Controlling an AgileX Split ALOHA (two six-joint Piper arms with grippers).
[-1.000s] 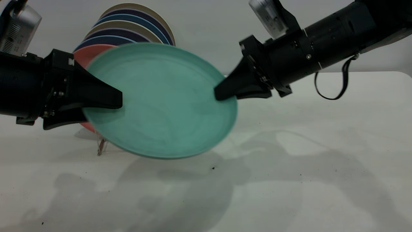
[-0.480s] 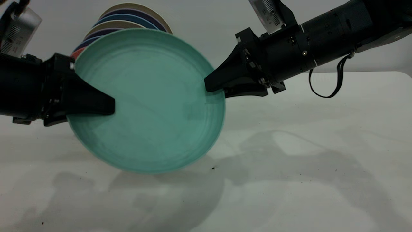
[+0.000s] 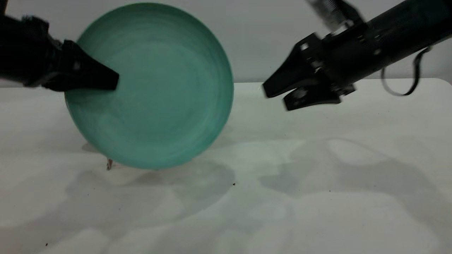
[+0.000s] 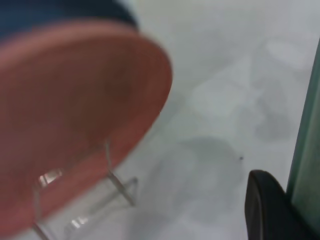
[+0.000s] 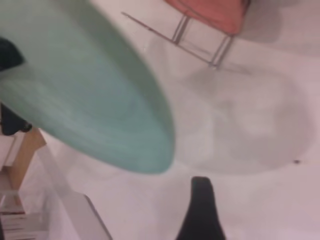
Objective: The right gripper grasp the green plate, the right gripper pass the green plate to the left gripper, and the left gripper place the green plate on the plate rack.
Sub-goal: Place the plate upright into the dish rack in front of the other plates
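The green plate (image 3: 150,84) stands nearly upright in the air at the left, its face toward the exterior camera. My left gripper (image 3: 114,79) is shut on the plate's left rim. The plate's edge (image 4: 306,150) shows beside one black finger (image 4: 267,210) in the left wrist view. My right gripper (image 3: 275,96) is open and empty, well to the right of the plate, above the table. The plate also shows in the right wrist view (image 5: 85,95). The plate rack (image 4: 120,187) is a thin wire frame under the salmon-pink plate (image 4: 75,115); a bit of it shows in the exterior view (image 3: 109,164).
The stacked plates on the rack are hidden behind the green plate in the exterior view. The right wrist view shows the pink plate (image 5: 210,12) on the rack wires (image 5: 200,45). The white table (image 3: 317,183) stretches to the right and front.
My right gripper let go of the green plate, opened and drew back to the right. My left gripper lifted the plate up and tilted it more upright, hiding the stacked plates.
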